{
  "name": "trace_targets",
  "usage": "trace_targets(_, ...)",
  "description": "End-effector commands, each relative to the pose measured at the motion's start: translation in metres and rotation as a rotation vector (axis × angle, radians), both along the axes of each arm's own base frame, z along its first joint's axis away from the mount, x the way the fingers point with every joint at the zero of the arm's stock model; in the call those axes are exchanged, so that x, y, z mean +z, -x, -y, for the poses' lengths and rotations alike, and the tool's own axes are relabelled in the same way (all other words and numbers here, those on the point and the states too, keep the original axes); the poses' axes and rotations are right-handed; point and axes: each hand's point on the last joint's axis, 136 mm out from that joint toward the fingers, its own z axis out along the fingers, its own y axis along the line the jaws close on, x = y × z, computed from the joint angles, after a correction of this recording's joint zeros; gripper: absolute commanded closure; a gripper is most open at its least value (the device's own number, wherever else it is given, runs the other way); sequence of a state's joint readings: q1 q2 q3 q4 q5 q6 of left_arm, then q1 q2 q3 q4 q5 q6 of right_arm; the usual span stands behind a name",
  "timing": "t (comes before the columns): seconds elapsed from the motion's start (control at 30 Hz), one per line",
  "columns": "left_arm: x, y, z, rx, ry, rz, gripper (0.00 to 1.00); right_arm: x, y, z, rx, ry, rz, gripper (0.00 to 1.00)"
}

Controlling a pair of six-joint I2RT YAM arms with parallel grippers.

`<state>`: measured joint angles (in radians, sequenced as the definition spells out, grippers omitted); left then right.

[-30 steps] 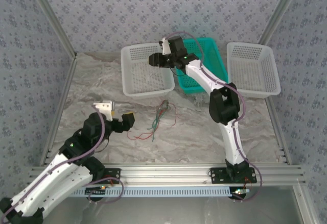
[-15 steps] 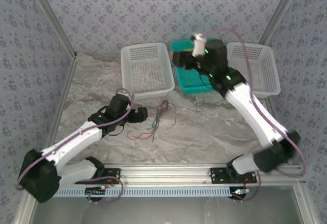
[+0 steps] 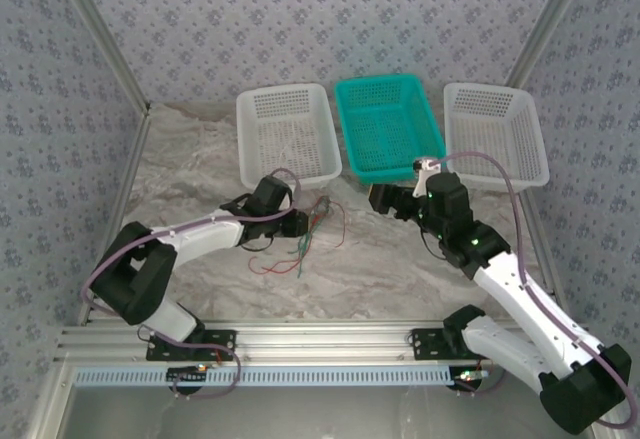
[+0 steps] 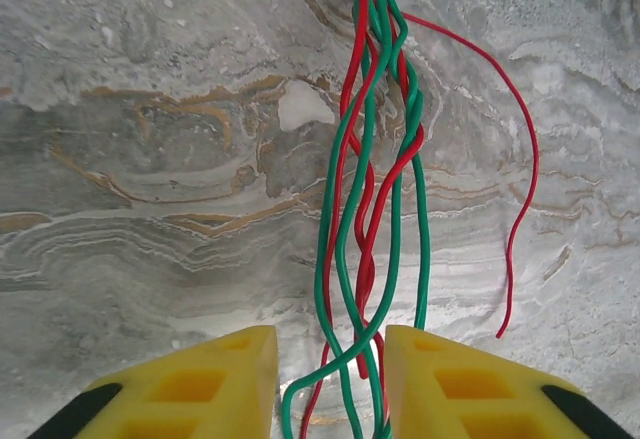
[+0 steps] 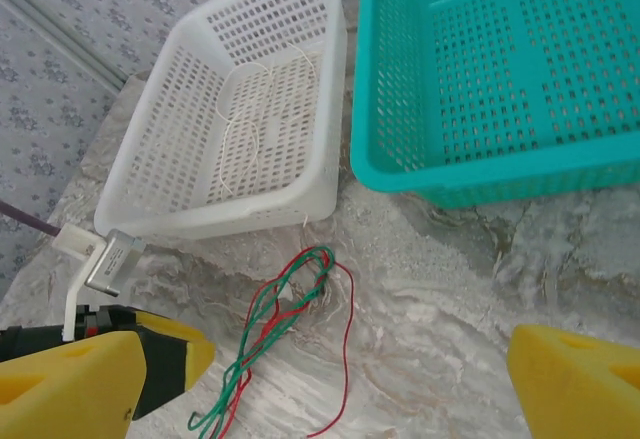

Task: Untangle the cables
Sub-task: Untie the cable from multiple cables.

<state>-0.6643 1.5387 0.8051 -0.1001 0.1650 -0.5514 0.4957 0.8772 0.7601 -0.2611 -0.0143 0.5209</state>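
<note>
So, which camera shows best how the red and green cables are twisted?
The left wrist view: the cables lie close up, every crossing clear. The right wrist view shows the bundle smaller; the top view, faint thin lines.

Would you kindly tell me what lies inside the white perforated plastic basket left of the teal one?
The white perforated plastic basket holds thin whitish cables, loosely curled on its floor; nothing else is visible inside. Its near wall hides the closest strip of floor.
</note>
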Motion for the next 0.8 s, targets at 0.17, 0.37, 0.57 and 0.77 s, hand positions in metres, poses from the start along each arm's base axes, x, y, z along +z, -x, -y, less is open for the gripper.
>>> trace_targets(0.17, 0.006, 0.002, -0.002, 0.005, -0.010, 0.028, 0.64, -0.018, -0.014, -0.041, 0.085, -0.039, -0.088, 0.05)
trace_targets(0.37, 0.016, -0.014, 0.003, 0.033, 0.010, 0.084, 0.63, -0.032, -0.020, -0.066, 0.123, -0.013, -0.118, 0.06)
trace_targets(0.57, 0.024, -0.054, 0.018, 0.052, 0.053, 0.165, 0.67, -0.036, -0.018, -0.071, 0.133, 0.009, -0.138, 0.06)
trace_targets(0.77, 0.010, -0.070, 0.035, 0.013, 0.047, 0.158, 0.67, -0.037, -0.010, -0.061, 0.102, 0.028, -0.131, 0.06)
